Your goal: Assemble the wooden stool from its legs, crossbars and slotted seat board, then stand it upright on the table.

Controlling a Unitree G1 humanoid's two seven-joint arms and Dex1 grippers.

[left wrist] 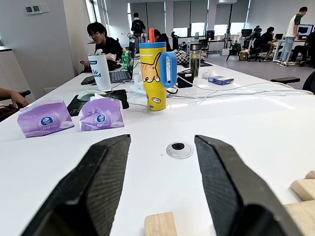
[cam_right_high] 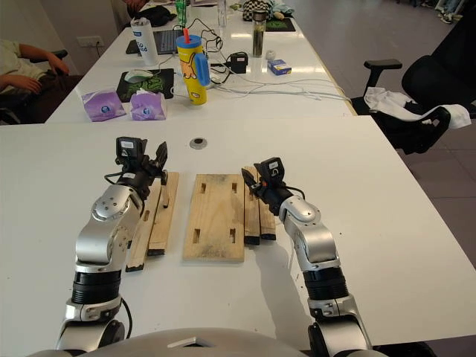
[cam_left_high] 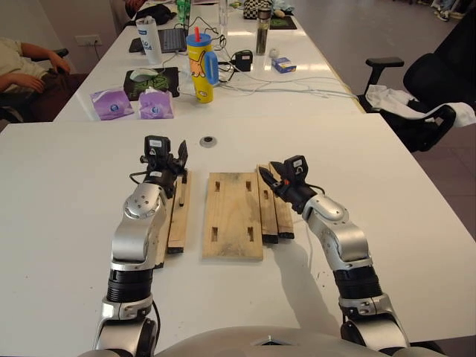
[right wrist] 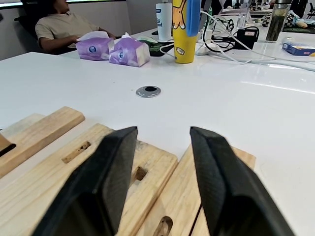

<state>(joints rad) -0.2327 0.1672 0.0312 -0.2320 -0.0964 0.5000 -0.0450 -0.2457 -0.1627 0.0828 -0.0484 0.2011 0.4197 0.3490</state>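
Opening stage of stool assembly, judged from the layout: only one joint is made, a short rung standing upright in a slot of a left bar, and every other part lies flat on the table. The seat board lies between the two grippers with its four slots facing up. One pair of bars runs back beneath the left gripper, and a second pair runs back beneath the right gripper. The left jaws are part open and hold nothing. The end of one bar lies just below the gap and midway between the fingers, and a round cable port lies on the table ahead of them. The right jaws are likewise part open and empty. They hover over the seam where the seat board meets its nearest bar, and a slot lies almost directly below the gap. Contact between either gripper and the wood cannot be confirmed. The next move probably calls for one gripper to settle astride a single bar, close across its narrow width and lift it clear of its neighbour. The other would steady the seat board.
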